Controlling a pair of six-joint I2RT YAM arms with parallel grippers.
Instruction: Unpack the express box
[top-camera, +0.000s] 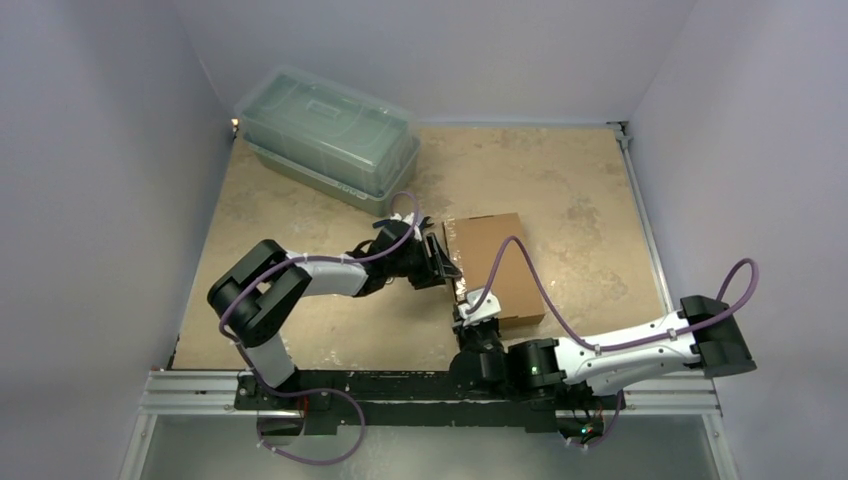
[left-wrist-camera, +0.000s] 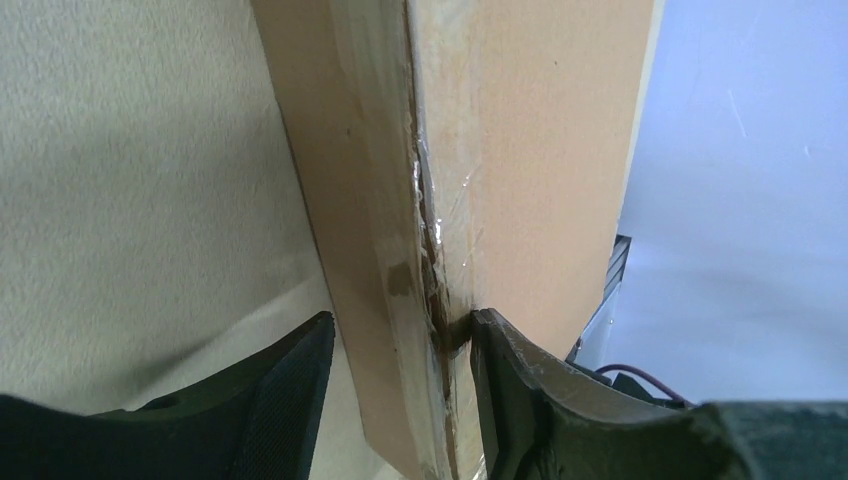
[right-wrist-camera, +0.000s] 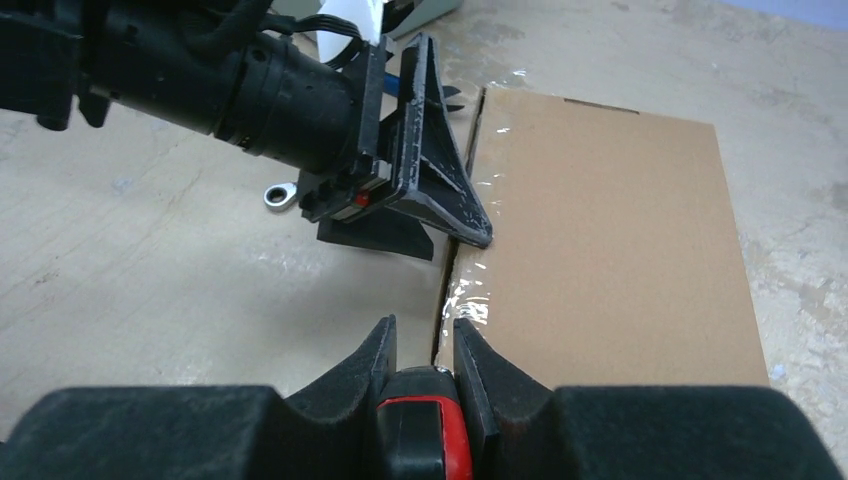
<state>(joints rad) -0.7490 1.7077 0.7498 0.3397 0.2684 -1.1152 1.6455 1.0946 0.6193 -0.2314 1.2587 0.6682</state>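
Express box (top-camera: 497, 268): plain brown cardboard, lying flat around the middle of the table (top-camera: 590, 190), lid down. Quick count from the top view: one box, one translucent grey-green lidded container (top-camera: 328, 140) off in the far-left corner and not touching the box, two arms. Both grippers crowded in at the box's left edge.

Left gripper (top-camera: 446, 264): jaws apart, straddling that left edge. Only really obvious from its own wrist view, with one finger (left-wrist-camera: 520, 380) pressed right on the seam between lid and side wall, the other finger (left-wrist-camera: 290, 380) out to the side with a gap to the cardboard. Same view also best for the clear tape (left-wrist-camera: 440, 215) along that seam, torn and ragged-looking.

Right gripper (right-wrist-camera: 420, 330): clamped tight on a red and black tool (right-wrist-camera: 425, 430), aimed at the near end of the same seam. Can't tell from any view what sort of tool. Also in the right wrist view only: a small silvery ring-ended metal bit (right-wrist-camera: 280, 193) lying on the table below the left arm.
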